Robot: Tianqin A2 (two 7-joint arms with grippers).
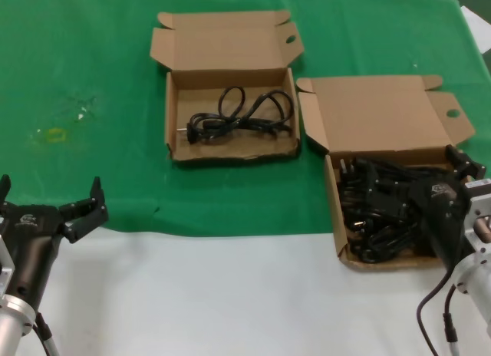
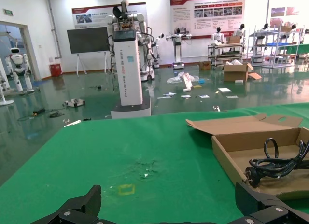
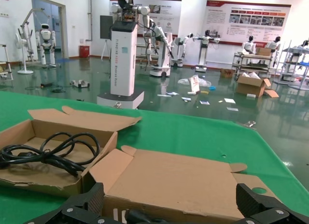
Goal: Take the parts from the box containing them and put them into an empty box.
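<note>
Green cloth (image 1: 100, 72) covers the far part of the worktop in the head view, with a white strip along the near edge. On the cloth sit two open cartons: the box containing them (image 1: 339, 218), on the robot's right, is crowded with a black tangle of the parts (image 1: 380, 210), while the empty box (image 1: 178, 151), farther back and nearer the middle, is no longer empty, since one coiled cord (image 1: 239, 114) lies on its floor. I judge the task barely begun: one cord across, most of the pile left. In this view the right gripper (image 1: 459, 166) hangs over the full carton's right side, its dark body low above the tangle; the left gripper (image 1: 51, 193) waits at the near left edge of the cloth, fingers spread and holding nothing. From the left wrist view, a hall with display boards and other robots lies beyond the cloth; the fingers (image 2: 79, 209) stand wide apart with bare green between them, and the carton with the single cord (image 2: 273, 163) lies off to one side. From the right wrist view, the same hall shows behind; the fingers (image 3: 82, 204) are well apart with nothing clamped, poised above the full carton's open tray, and the carton with the single cord (image 3: 48, 154) sits beyond, beside it.
</note>
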